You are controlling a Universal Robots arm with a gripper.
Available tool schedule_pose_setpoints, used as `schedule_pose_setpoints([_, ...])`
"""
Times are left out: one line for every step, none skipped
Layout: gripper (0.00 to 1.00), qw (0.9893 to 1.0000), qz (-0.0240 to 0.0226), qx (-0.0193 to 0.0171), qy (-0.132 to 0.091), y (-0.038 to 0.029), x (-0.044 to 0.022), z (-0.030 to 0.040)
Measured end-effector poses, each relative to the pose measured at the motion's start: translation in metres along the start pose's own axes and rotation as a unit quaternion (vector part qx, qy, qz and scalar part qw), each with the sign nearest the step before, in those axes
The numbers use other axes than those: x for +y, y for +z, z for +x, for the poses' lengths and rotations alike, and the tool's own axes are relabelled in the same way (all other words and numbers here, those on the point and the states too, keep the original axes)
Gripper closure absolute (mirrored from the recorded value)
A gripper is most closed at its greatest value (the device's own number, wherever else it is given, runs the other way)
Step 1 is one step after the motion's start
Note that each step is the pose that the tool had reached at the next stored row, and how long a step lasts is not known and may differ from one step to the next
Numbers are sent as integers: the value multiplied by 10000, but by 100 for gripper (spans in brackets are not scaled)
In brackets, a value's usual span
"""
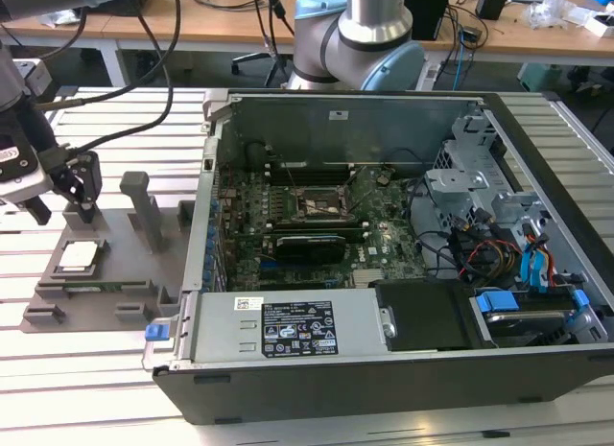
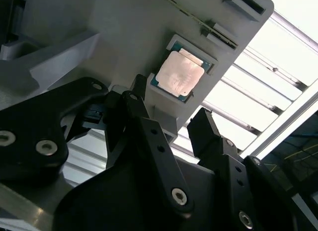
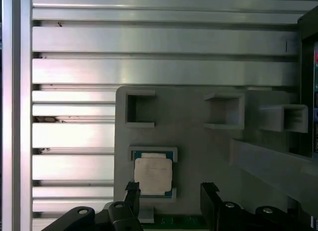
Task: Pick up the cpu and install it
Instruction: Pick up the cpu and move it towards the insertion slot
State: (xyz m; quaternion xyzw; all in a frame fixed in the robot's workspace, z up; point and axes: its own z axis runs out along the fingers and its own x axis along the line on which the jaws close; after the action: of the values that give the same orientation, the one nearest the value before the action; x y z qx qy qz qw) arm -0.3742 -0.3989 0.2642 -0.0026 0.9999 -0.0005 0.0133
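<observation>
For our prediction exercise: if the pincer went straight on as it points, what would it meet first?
Probably the cpu in its grey holder; the open pincer points down toward it, though depth is unclear.

The space straight above the cpu (image 3: 153,175) is free, and my gripper (image 3: 170,191) hangs there with fingers wider apart than the chip. Toward the exterior view's right a tall post (image 1: 144,208) rises from the grey fixture (image 1: 110,237). Just past it stands the side wall (image 1: 200,225) of the computer case, which is open on top.
</observation>
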Motion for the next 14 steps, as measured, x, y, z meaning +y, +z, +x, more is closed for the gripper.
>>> schedule_pose_setpoints([39,10000,0,0,0,11,0,0])
schedule_pose_setpoints([39,10000,0,0,0,25,0,1])
schedule_pose_setpoints([39,10000,0,0,0,33,0,1])
schedule_pose_setpoints([39,10000,0,0,0,40,0,1])
schedule_pose_setpoints([39,10000,0,0,0,53,0,1])
schedule_pose_setpoints([39,10000,0,0,0,59,0,1])
schedule_pose_setpoints([39,10000,0,0,0,66,0,2])
schedule_pose_setpoints([39,10000,0,0,0,72,0,2])
schedule_pose_setpoints([39,10000,0,0,0,79,0,2])
schedule_pose_setpoints([39,10000,0,0,0,91,0,2])
schedule_pose_setpoints([39,10000,0,0,0,96,0,3])
schedule_pose_setpoints([39,10000,0,0,0,103,0,3])
schedule_pose_setpoints([39,10000,0,0,0,108,0,3])
schedule_pose_setpoints([39,10000,0,0,0,114,0,3])
